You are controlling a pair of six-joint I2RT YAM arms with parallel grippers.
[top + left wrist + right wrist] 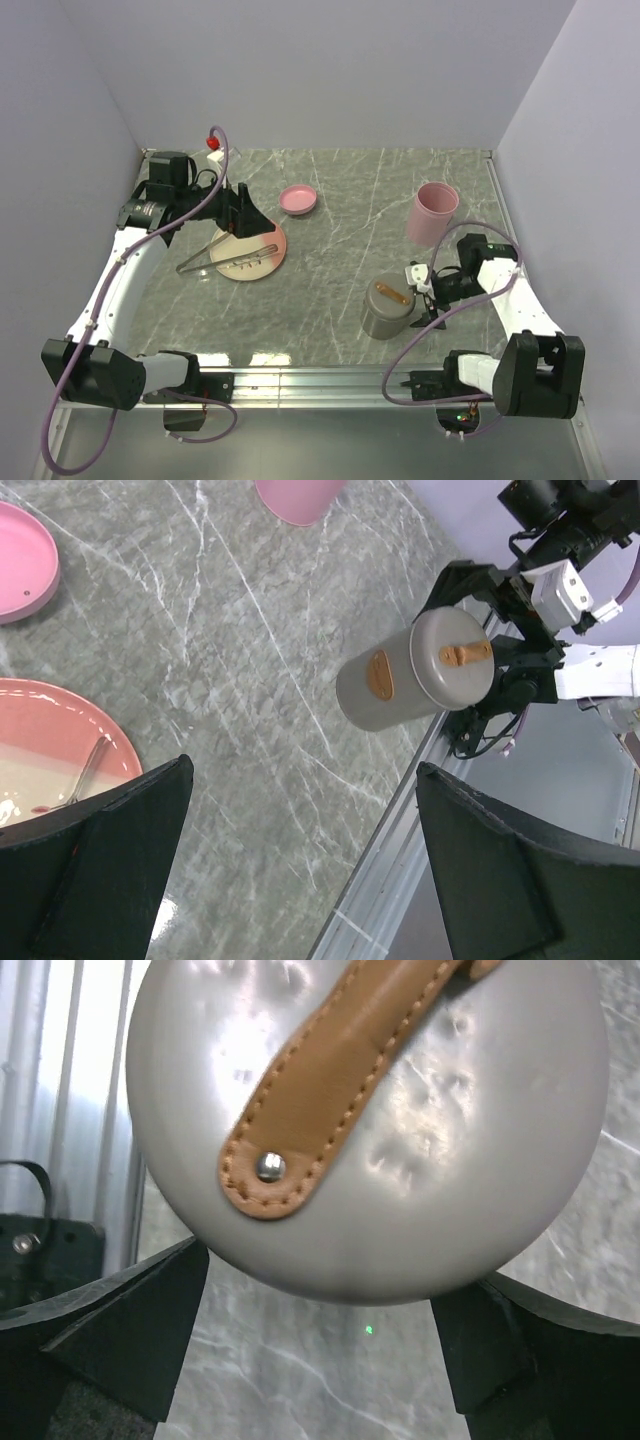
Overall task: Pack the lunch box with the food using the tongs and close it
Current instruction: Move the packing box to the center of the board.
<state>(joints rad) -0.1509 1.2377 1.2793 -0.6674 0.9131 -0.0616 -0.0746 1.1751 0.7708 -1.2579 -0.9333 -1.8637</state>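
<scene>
Lunch box lidded, tan strap atop; right end effector spread astride it; left end effector released near tongs.

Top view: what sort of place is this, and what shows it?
Probably a robot test bench: a left arm and right arm bolted to a marble-look table, boxed in by plain walls.

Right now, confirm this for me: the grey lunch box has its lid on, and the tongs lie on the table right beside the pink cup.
Not right. The tongs lie across the plate on the left of the table, well away from the pink cup, as the top external view shows. The grey lunch box does have its lid on.
</scene>
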